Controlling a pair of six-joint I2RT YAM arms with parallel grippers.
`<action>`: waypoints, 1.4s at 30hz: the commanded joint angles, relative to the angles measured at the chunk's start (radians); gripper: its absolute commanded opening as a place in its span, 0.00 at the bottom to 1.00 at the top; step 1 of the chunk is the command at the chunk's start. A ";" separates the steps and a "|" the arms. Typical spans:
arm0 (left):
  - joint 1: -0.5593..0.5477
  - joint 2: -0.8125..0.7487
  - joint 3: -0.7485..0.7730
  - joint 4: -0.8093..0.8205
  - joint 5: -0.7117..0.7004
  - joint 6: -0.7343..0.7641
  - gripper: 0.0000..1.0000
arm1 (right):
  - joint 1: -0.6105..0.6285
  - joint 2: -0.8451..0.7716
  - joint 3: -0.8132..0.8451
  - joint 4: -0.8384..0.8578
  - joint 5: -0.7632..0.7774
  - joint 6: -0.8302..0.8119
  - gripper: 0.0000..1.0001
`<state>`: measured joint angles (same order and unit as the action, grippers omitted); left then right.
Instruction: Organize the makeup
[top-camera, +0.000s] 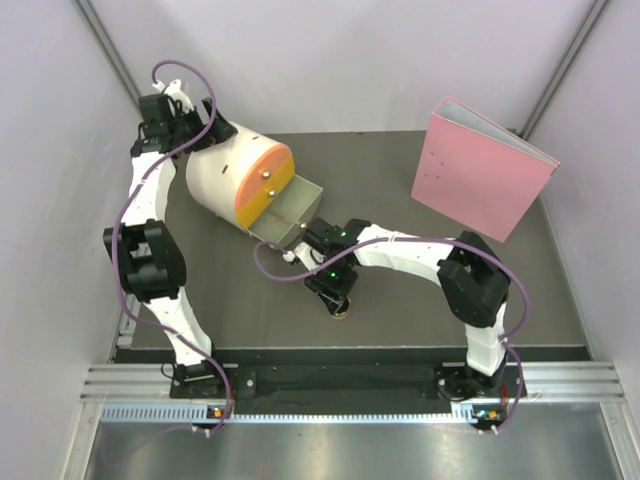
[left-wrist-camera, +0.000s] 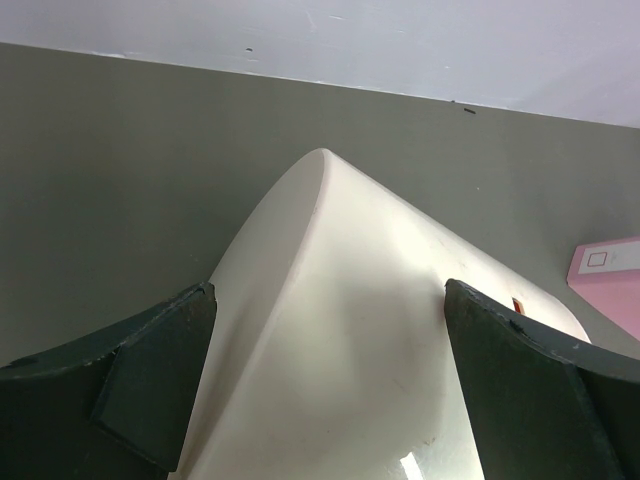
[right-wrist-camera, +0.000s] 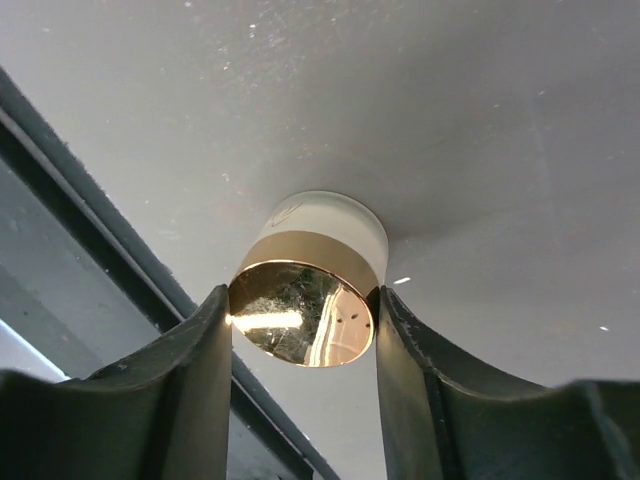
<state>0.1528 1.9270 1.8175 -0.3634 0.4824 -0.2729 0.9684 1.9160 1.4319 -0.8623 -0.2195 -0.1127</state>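
Now in hand: fetching the round gold compact with a frosted pale base (right-wrist-camera: 310, 275) for the drawer; I judge it the pick-up step, with the carry not yet begun.
Right gripper (right-wrist-camera: 300, 310): clamped on the compact, one finger against each side of its gold band.
Compact relative to the jaws: squarely between the fingertips, its mirror-bright gold face turned toward the wrist camera and its pale base pointing away. The dark grey table (top-camera: 400, 300) is close behind it; whether it is lifted clear I cannot tell.
Left gripper (left-wrist-camera: 328, 300): jaws wide apart astride the curved top of the cream cylindrical drawer box with an orange-yellow front (top-camera: 235, 175). Whether the fingers press on it I cannot tell.
Open drawer (top-camera: 290, 215): pulled out from the box front, well apart from the right jaws, on their far side. It looks empty.
Next move calls for: a lift clear of the table, a short carry across to the drawer, and a low release inside its walls.
Risk: a smooth round band could slip or roll in the pinch.
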 joint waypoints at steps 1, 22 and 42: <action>-0.015 0.044 -0.018 -0.178 -0.021 0.069 0.99 | 0.013 0.012 0.056 0.003 0.072 -0.013 0.04; -0.016 0.043 -0.034 -0.157 0.005 0.060 0.99 | -0.005 0.064 0.501 0.157 0.153 -0.007 0.03; -0.024 0.046 -0.024 -0.155 0.012 0.055 0.99 | -0.152 0.313 0.802 0.258 0.160 0.064 0.03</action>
<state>0.1501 1.9274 1.8179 -0.3607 0.4904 -0.2665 0.8242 2.2070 2.1456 -0.6956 -0.0525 -0.0795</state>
